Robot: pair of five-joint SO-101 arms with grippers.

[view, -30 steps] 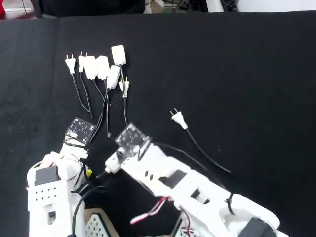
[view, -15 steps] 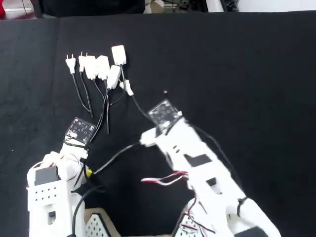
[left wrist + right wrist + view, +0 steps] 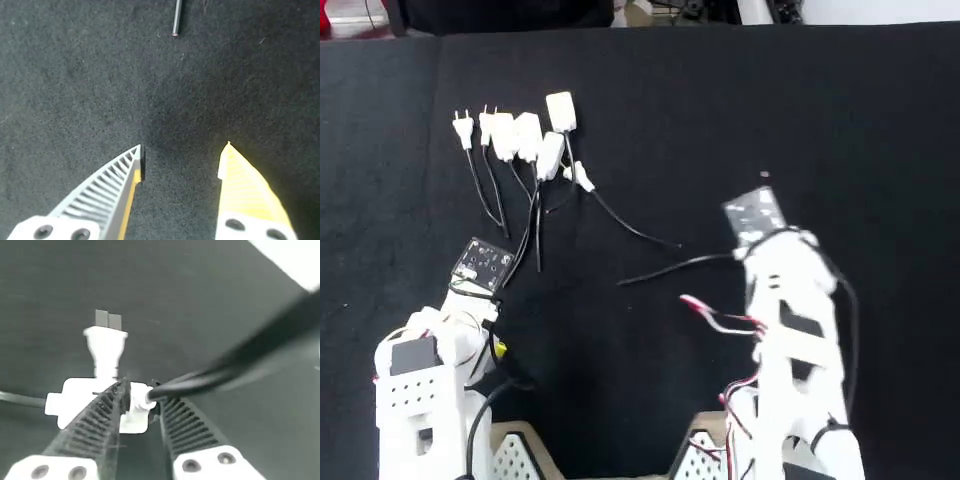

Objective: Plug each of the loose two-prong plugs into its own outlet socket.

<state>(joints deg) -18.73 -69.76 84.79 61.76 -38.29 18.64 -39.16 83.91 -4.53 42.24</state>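
My left gripper (image 3: 183, 148) sits close in, ribbed jaws spread with only matte black cloth (image 3: 75, 75) between them. My right gripper (image 3: 139, 386) is clamped on the rear of a white moulded plug (image 3: 105, 346), its prongs (image 3: 108, 317) already in a white socket, its smooth black cable (image 3: 210, 374) running out past one jaw. I'd call this the carry step: next I must set it down on the right, away from the blocky white sockets (image 3: 527, 136), bunched close together at the far left
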